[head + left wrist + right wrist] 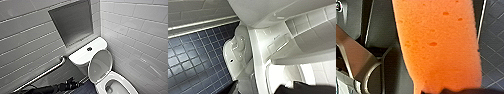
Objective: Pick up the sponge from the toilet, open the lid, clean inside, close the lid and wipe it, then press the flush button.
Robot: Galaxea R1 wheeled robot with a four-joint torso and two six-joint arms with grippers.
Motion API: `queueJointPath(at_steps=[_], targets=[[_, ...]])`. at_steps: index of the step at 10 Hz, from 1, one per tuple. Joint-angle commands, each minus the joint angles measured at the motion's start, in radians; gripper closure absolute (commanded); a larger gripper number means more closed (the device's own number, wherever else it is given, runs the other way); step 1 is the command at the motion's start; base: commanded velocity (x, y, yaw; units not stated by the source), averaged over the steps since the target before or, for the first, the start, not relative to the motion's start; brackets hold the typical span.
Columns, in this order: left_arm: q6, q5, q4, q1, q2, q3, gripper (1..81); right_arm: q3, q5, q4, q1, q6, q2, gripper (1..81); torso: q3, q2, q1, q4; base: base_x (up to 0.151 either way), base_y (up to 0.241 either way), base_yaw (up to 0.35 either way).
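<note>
The white toilet (85, 55) stands in the corner with its lid (100, 65) raised and leaning back against the tank. The bowl (115, 87) is open below it. The dark round flush button (89, 49) sits in the middle of the tank top. My left arm comes in low at the left, and its gripper (74, 84) is open beside the toilet, clear of the lid. In the left wrist view the side of the toilet (308, 32) is close by. The orange sponge (438, 42) shows large in the right wrist view, with my right gripper (446, 91) shut on it.
A metal grab bar (42, 73) runs along the tiled left wall. A grey recessed niche (72, 21) sits above the tank. White tiled wall closes in at the right. Dark blue floor tiles (190, 60) lie around the toilet base (236, 50).
</note>
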Motion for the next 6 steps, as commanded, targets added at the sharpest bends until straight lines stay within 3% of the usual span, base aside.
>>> queueJointPath(at_steps=[1, 6], targets=[[-0.037, 0.015, -0.096, -0.192, -0.067, -0.011, 1.0, 0.013, -0.055, -0.029, -0.021, -0.006, -0.004, 81.1, 0.000, 0.000, 0.000, 0.000, 0.000, 0.000, 0.000], [-0.082, -0.023, -0.098, -0.258, -0.008, -0.023, 1.0, 0.009, -0.051, -0.025, -0.017, -0.003, 0.008, 81.1, 0.000, 0.000, 0.000, 0.000, 0.000, 0.000, 0.000]])
